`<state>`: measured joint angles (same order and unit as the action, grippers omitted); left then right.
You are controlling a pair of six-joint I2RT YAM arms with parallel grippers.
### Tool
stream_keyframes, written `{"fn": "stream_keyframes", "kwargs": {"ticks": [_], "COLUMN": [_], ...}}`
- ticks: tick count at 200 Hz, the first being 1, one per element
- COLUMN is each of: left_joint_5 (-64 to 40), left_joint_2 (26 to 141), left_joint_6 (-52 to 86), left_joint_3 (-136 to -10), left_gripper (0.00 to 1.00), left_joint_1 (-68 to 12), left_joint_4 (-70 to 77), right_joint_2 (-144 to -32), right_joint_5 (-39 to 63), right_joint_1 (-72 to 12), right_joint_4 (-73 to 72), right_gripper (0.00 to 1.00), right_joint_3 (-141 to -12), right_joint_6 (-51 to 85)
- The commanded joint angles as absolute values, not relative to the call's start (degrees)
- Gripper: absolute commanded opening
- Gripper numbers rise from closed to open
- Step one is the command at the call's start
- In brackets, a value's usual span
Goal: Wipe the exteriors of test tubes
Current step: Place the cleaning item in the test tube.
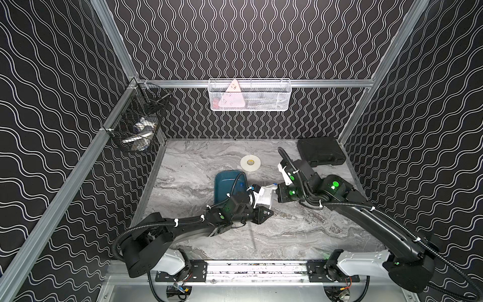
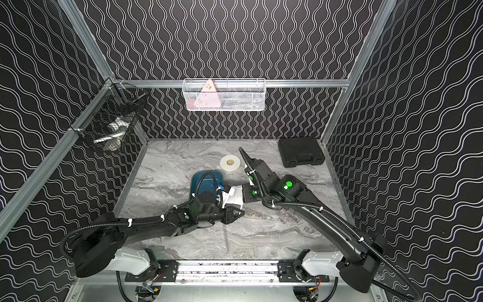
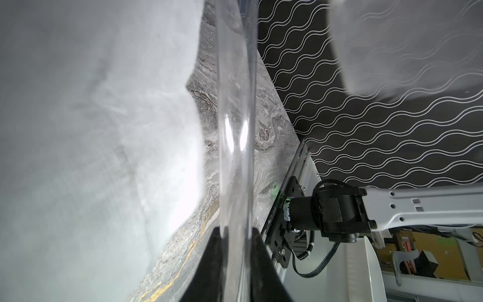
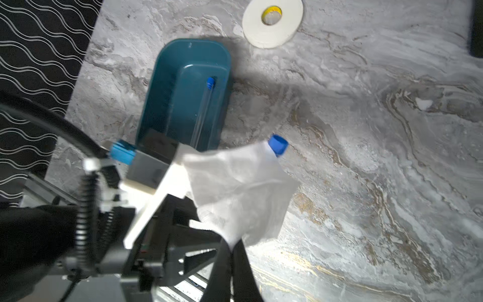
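My left gripper (image 1: 269,213) (image 3: 236,235) is shut on a clear test tube (image 3: 236,104), held tilted over the table. The tube's lower end (image 1: 253,240) (image 2: 226,240) points toward the front rail. Its blue cap (image 4: 278,145) sticks out past a white tissue (image 1: 265,197) (image 4: 235,183) that is draped over the tube's upper part. My right gripper (image 1: 274,197) (image 4: 231,243) is shut on a corner of that tissue. A second capped tube (image 4: 203,112) lies inside the teal tray (image 1: 224,183) (image 4: 167,86).
A white tape roll (image 1: 251,163) lies behind the tray and a black case (image 1: 322,151) sits at the back right corner. A white wire basket (image 1: 249,95) hangs on the back wall, and a black one (image 1: 138,125) hangs on the left wall.
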<state>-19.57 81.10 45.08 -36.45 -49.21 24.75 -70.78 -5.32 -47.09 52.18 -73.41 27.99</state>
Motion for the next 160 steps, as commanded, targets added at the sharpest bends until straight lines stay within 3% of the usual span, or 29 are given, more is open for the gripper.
{"fn": "stream_keyframes", "kwargs": {"ticks": [1, 83, 120, 145, 160], "left_joint_5": [-18.7, -17.6, -17.7, -17.4, -17.3], "left_joint_2": [81.0, 79.4, 79.4, 79.0, 78.9], "left_joint_6": [45.5, 44.5, 44.4, 43.5, 43.0], "left_joint_3": [-37.0, -37.0, -37.1, -37.3, -37.6], "left_gripper": [0.18, 0.18, 0.18, 0.18, 0.18], "left_joint_1": [-49.1, -49.0, -49.1, -49.0, -49.1], "left_joint_4": [26.4, 23.9, 23.6, 22.4, 21.6], "right_joint_2": [-69.1, -66.8, -65.9, -63.2, -61.5], "right_joint_5": [-6.1, -5.5, -6.3, -8.4, -8.9], "right_joint_1": [-47.1, -47.1, -47.1, -46.9, -46.4], "right_joint_4": [52.6, 50.5, 51.2, 52.6, 52.7], "right_gripper": [0.0, 0.0, 0.53, 0.74, 0.8], "right_joint_3": [-69.7, -60.8, -60.6, -61.1, -61.2], "right_joint_6": [32.2, 36.0, 37.1, 37.3, 37.4]}}
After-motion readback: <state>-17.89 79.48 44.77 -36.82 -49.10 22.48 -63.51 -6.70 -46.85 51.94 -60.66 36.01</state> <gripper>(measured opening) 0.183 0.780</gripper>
